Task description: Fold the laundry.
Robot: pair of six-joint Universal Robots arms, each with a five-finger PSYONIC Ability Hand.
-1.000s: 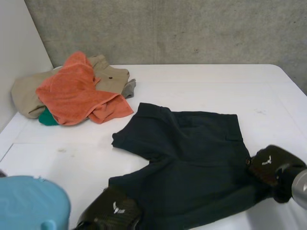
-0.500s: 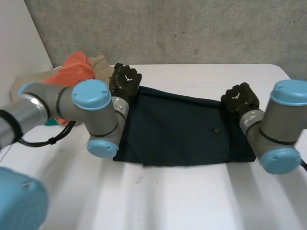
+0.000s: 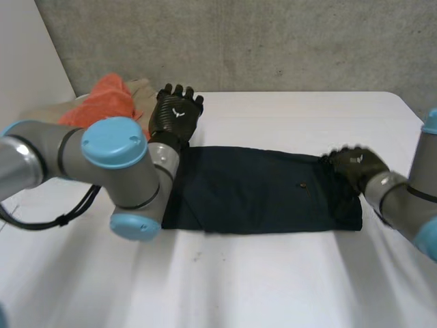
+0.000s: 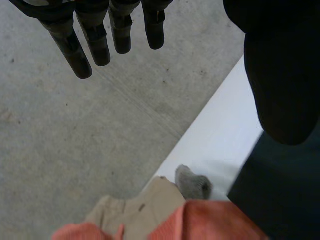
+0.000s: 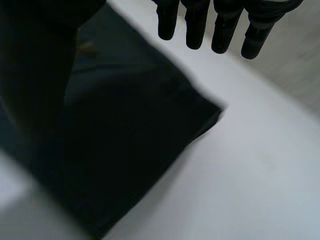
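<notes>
Dark shorts (image 3: 252, 193) are laid folded on the bench (image 3: 273, 273); the left hand (image 3: 176, 115) and the right hand (image 3: 355, 165) are held with fingers straight.

Folded shorts (image 3: 259, 195) lie across the middle of the counter (image 3: 273, 287). A heap of clothes (image 3: 109, 102) sits at the far left corner (near the shorts' left end), the left hand (image 3: 176, 115) between them; the right hand (image 3: 355, 166) is at the shorts' right end.

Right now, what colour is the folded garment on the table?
The folded garment is plain, nearly black with a green tinge; clearest in the head view.
</notes>
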